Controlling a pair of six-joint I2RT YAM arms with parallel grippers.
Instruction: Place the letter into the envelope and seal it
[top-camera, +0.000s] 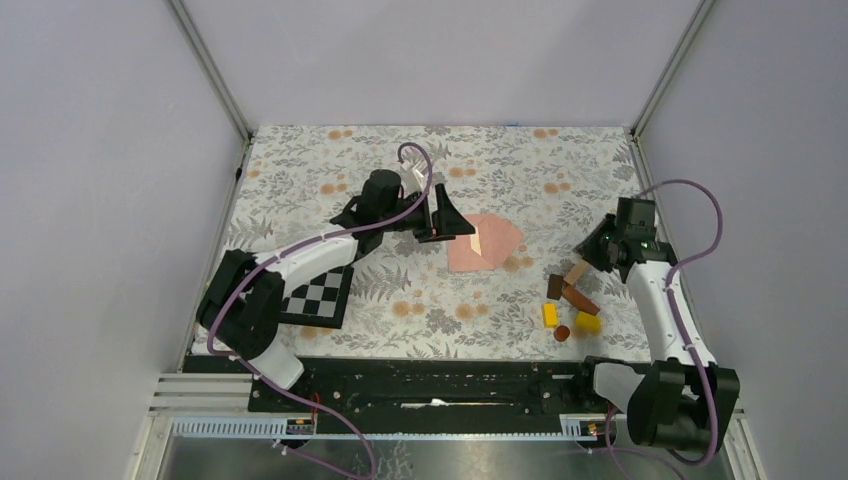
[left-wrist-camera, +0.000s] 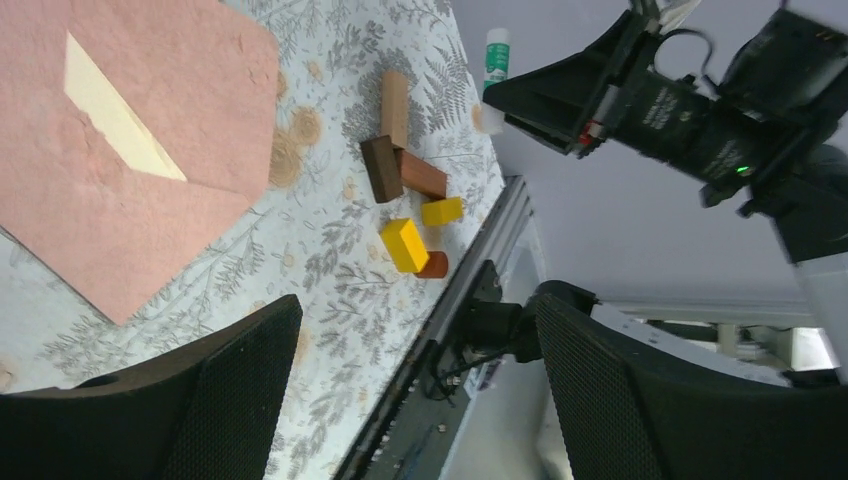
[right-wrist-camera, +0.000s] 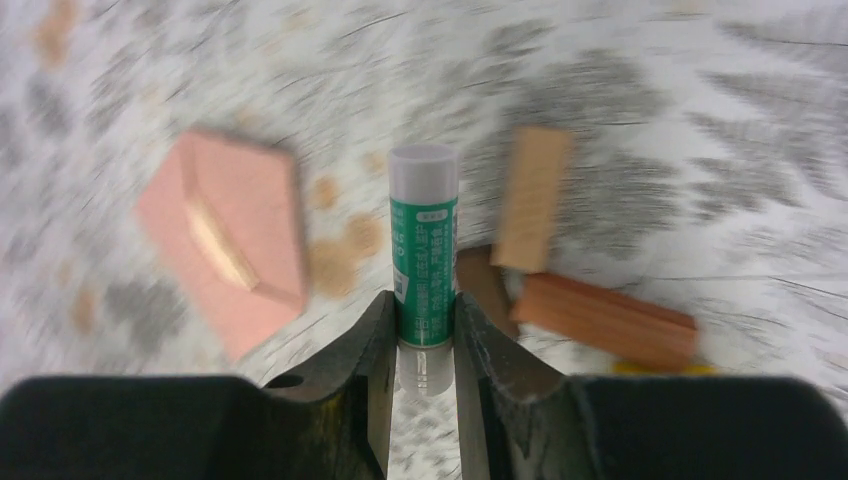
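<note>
1. A floral-print cloth covers the table (top-camera: 300, 180), and plain lavender-grey walls (top-camera: 420, 60) enclose it.
2. The envelope (top-camera: 495, 242), flat matte salmon paper, lies mid-table, a wedge of the cream letter (left-wrist-camera: 115, 112) showing at its flap.
3. The left gripper (top-camera: 452, 222) hangs beside the envelope's left edge, fingers spread apart.
4. The right gripper (right-wrist-camera: 422, 305), near the table's right edge, clamps a green, white-capped glue stick (right-wrist-camera: 424, 240).

Envelope (top-camera: 484, 243): far & near sides open, bare table (top-camera: 560, 165). Left gripper (top-camera: 452, 222), jaws apart, crowds its left edge. Blocks (top-camera: 570, 297) clutter the right, narrow bare strip btwn. Right gripper (right-wrist-camera: 423, 325), clamping glue stick (right-wrist-camera: 424, 250), hangs by them. Checkerboard (top-camera: 318, 297) fills near-left.
</note>
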